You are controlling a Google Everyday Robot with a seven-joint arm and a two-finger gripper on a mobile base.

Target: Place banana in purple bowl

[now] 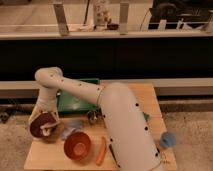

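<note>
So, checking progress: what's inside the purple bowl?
The gripper hangs over the purple bowl, with a pale thing at its tip, possibly the banana; I cannot tell. The arm covers the bowl's far rim.

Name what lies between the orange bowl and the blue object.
In the camera view, an orange stick-shaped item and the robot's white arm lie between the orange bowl and the blue object. The gripper hangs over the purple bowl.

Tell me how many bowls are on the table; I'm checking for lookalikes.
2. The purple bowl sits at the table's left, the gripper over it; the orange bowl is right of it, near the front. The arm may hide others.
</note>
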